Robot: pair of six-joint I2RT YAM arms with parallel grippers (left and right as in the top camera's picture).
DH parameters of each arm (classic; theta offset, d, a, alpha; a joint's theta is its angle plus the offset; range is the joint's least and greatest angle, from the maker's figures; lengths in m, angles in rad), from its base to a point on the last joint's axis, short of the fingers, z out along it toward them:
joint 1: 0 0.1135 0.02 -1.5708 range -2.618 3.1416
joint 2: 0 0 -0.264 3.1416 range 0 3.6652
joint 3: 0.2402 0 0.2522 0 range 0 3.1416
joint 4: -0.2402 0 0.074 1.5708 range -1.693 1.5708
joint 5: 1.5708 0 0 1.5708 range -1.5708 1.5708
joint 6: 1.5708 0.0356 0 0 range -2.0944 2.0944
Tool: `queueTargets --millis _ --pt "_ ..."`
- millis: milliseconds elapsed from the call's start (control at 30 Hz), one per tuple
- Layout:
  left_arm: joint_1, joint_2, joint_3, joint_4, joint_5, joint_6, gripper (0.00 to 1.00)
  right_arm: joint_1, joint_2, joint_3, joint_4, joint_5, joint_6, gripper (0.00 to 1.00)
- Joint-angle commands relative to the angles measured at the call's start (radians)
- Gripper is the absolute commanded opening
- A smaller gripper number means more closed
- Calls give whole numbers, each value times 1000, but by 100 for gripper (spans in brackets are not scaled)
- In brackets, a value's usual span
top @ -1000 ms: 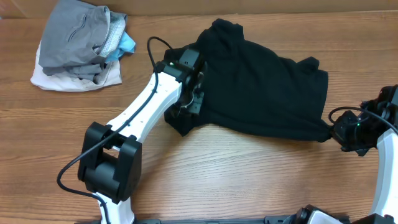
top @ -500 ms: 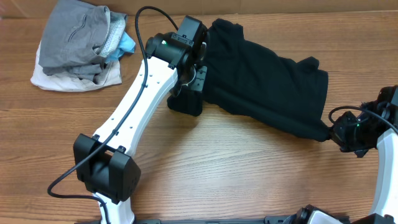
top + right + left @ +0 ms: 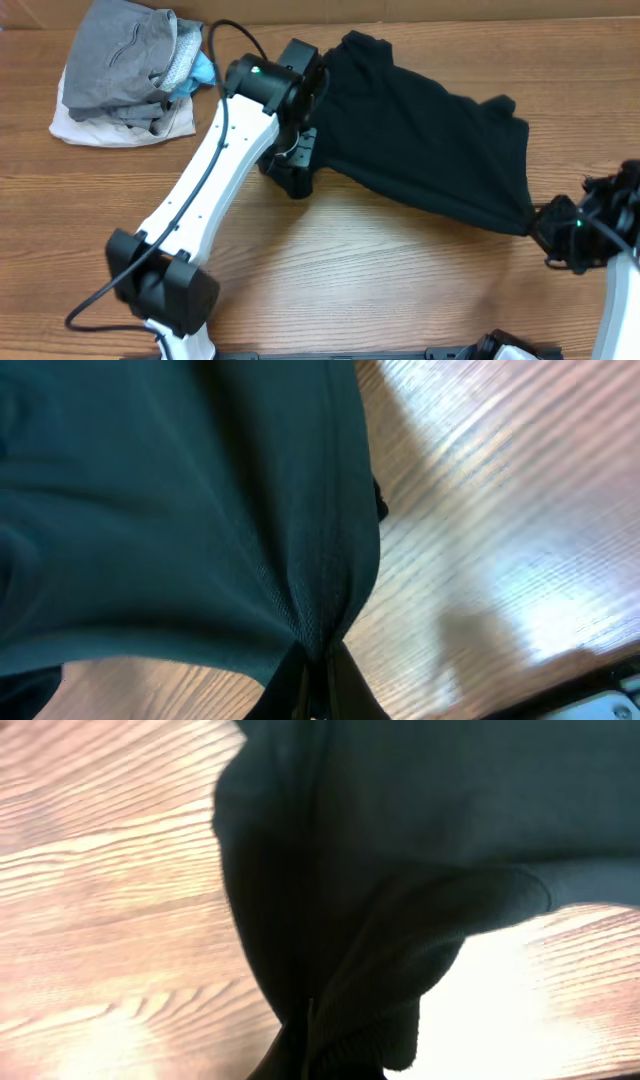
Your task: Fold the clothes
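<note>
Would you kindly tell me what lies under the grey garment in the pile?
A white garment shows beneath the grey garment, a light-blue one pokes out beside it; anything deeper is covered.

The clothes (image 3: 420, 140) lie on the table (image 3: 350, 290) between left tool (image 3: 298, 165) and right tool (image 3: 538, 215), folded pile (image 3: 120, 75) far left.

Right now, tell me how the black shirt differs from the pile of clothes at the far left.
Colour: the black shirt is one dark garment; the pile of clothes mixes grey, white and light blue.
Pose: the shirt is pulled out wide; the pile is stacked and bunched.
Contact: the left gripper and the right gripper each pinch an edge of the shirt; nothing touches the pile.
Both are fabric on the same wooden table.
</note>
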Motion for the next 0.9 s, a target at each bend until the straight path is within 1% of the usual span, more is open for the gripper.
queueTargets --millis 0,133,233,333,567,700,867 --pt "4 -92 23 -32 -74 -56 5 -6 -81 5 -31 63 26 4" --pt "5 -92 19 -26 -76 -56 4 -6 -78 5 -41 83 26 4" --pt "5 -89 -15 27 -75 -56 4 -6 -55 5 -24 83 25 4" --pt "4 -81 -74 136 -75 -51 4 -6 -16 5 2 83 25 4" --pt "3 -32 -180 465 -71 -48 4 -6 139 5 68 82 25 4" --pt "3 32 -183 554 -63 -43 4 -6 225 5 119 82 25 4" --pt "3 125 -183 602 -64 -33 4 -6 317 5 183 82 25 4"
